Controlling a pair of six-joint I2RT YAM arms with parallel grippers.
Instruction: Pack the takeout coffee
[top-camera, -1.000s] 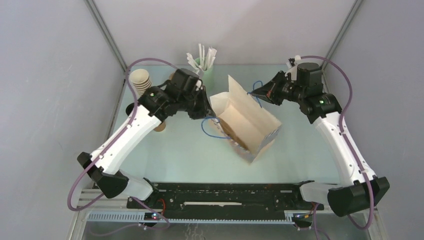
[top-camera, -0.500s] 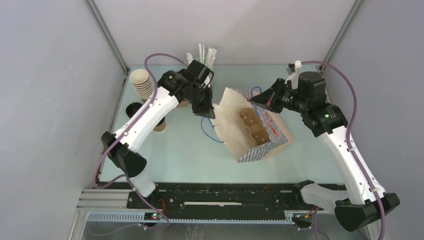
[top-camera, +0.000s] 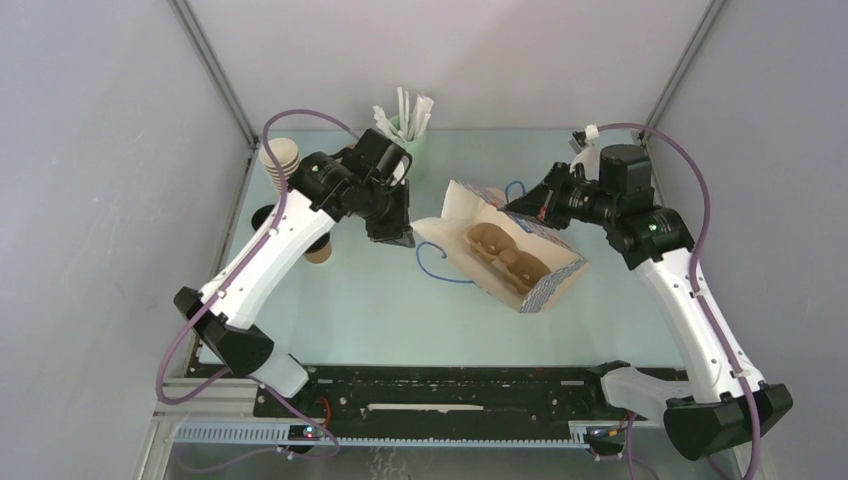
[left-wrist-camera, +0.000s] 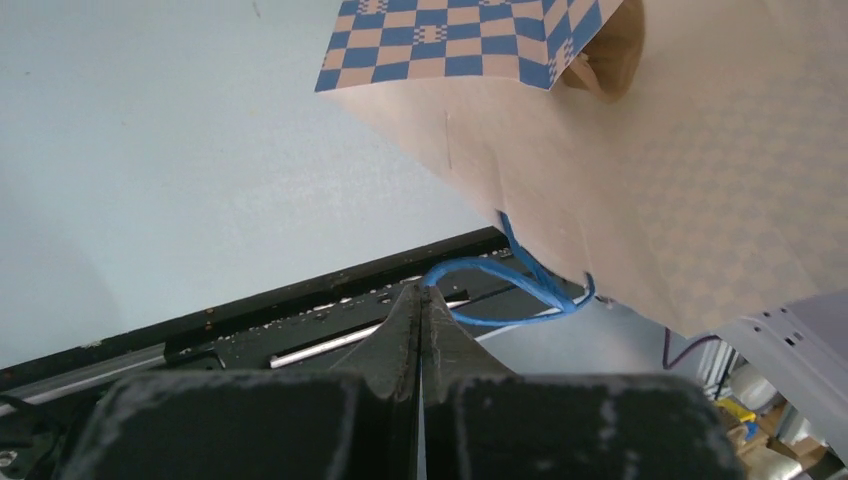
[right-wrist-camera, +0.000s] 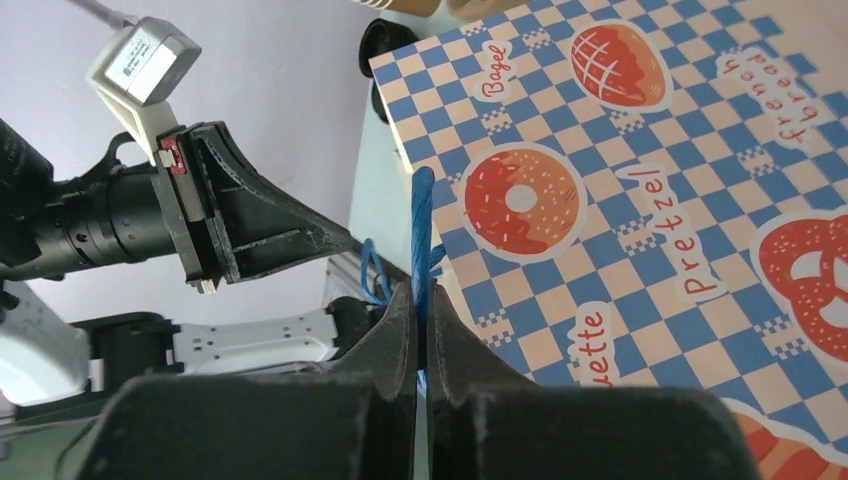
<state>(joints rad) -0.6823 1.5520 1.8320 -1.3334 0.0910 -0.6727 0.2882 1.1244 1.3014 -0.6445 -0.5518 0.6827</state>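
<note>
Right gripper (right-wrist-camera: 420, 297) pinches a blue cord handle (right-wrist-camera: 423, 215) of the checkered paper bag (top-camera: 550, 288); left gripper (left-wrist-camera: 421, 293), fingers together, meets the other loop (left-wrist-camera: 470, 266).

The blue-and-tan checkered paper bag (right-wrist-camera: 650, 200) bore the printed words "Bagel" and "Pretzel" beside pictures of baked goods. Near the frame's edge it carried what looked like "french bread", and lower down the cut-off letters "uette".
</note>
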